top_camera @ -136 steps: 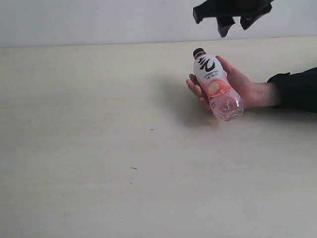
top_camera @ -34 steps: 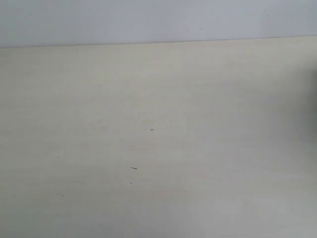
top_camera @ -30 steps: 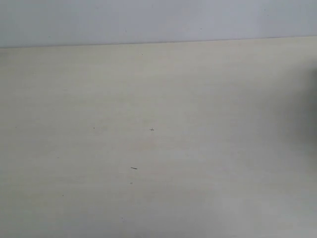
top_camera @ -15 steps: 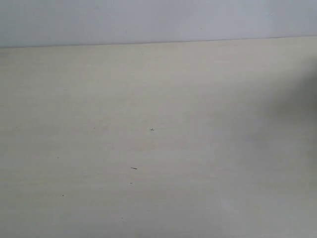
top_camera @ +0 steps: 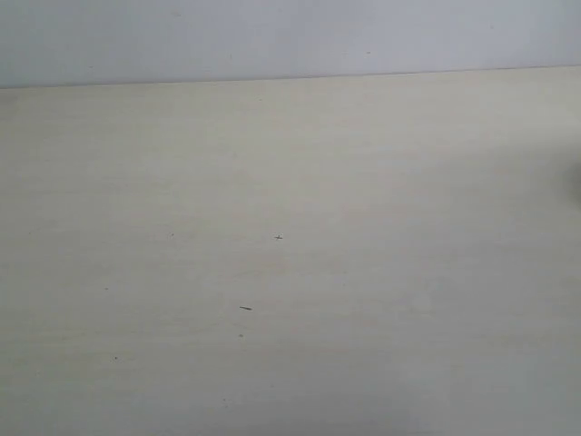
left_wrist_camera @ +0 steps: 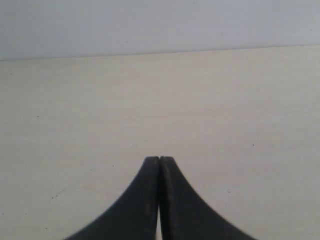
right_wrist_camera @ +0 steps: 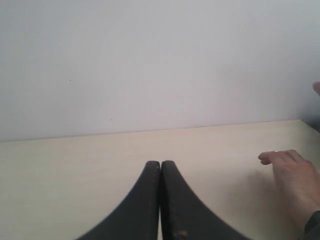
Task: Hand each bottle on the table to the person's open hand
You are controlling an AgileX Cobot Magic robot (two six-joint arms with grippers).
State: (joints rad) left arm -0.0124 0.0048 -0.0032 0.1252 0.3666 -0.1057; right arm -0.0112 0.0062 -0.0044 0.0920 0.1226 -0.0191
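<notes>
- Since the earlier exterior picture, the pink-and-white bottle, the palm that cradled it at about two o'clock and the gripper hanging over them have all left that view. It now shows only the table (top_camera: pixel 272 182).
- The left gripper (left_wrist_camera: pixel 159 159) has its jaws pressed together on nothing, with plain tabletop ahead of it.
- No bottle shows in any of my three views, so I cannot say where one lies relative to either tool. My guess is that the handover I watched is finished and any others sit outside the cameras.
- The right gripper (right_wrist_camera: pixel 160 162) is likewise pinched closed and empty, hovering over the table and facing the wall.
- The person's hand (right_wrist_camera: pixel 292 175) is held up above the table ahead of that gripper and off to one side, well apart from its tips. It is cut off by the frame edge, so I cannot tell whether the palm is up.
- In the exterior view, a faint dark smudge (top_camera: pixel 576 182) at the three o'clock edge may be that sleeve or only a shadow.
- Risk: if I swing the right arm that way blind, it could strike the raised fingers.
- Risk: approaching any bottle with the jaws together would topple it rather than take it.
</notes>
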